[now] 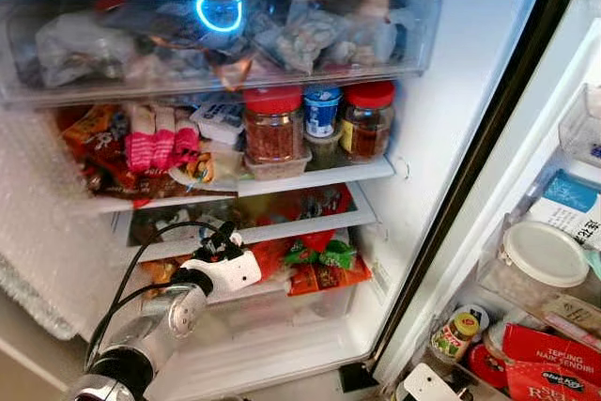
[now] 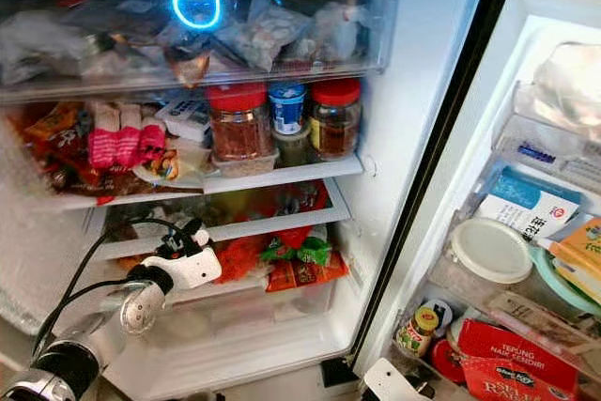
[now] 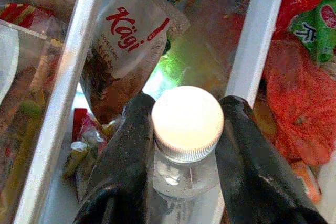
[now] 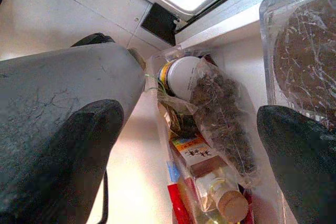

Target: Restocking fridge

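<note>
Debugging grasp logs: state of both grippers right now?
Left gripper: closed on a clear bottle with a white cap, inside the fridge.
Right gripper: open, holding nothing.

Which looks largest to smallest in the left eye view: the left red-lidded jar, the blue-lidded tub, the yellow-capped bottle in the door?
1. Left red-lidded jar, clearly largest.
2. Blue-lidded tub and yellow-capped bottle look alike; the bottle sits nearer the camera, so I leave them unranked.
</note>
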`<state>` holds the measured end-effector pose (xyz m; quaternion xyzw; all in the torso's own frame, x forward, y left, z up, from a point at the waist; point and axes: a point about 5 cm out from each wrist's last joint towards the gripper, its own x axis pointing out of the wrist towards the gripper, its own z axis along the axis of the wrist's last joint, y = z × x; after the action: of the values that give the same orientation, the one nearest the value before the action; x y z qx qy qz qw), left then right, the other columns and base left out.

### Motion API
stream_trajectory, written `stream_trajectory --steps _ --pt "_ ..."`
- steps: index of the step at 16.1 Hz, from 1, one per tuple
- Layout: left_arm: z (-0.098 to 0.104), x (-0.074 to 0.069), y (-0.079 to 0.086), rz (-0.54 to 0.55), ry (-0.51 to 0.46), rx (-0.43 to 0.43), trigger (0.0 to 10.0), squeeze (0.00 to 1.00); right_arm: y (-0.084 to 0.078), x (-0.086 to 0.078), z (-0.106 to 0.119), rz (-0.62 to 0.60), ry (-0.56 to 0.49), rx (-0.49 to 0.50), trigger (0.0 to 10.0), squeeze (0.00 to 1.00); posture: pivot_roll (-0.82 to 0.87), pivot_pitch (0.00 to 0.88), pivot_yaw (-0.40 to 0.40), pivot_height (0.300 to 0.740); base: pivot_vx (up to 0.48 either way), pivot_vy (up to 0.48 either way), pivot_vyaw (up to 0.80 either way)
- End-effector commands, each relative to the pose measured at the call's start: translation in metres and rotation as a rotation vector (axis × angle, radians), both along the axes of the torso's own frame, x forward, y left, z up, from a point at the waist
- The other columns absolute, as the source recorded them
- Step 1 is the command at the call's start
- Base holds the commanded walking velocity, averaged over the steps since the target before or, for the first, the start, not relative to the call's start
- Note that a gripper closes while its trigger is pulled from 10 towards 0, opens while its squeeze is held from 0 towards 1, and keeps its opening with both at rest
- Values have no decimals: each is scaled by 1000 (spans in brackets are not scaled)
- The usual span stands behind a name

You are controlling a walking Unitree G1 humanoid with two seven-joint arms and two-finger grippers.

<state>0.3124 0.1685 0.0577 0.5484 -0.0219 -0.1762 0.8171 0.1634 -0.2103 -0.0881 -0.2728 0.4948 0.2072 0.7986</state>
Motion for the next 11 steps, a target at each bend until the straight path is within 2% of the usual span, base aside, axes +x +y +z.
stream_trajectory --steps 1,11 --pt "0 2 1 -5 1 22 10000 0 4 -27 -12 32 122 2 10000 0 21 0 -3 638 390 0 0" --pt "-16 -1 11 60 88 27 10000 0 4 -28 -12 29 130 -2 10000 0 15 0 0 638 420 0 0"
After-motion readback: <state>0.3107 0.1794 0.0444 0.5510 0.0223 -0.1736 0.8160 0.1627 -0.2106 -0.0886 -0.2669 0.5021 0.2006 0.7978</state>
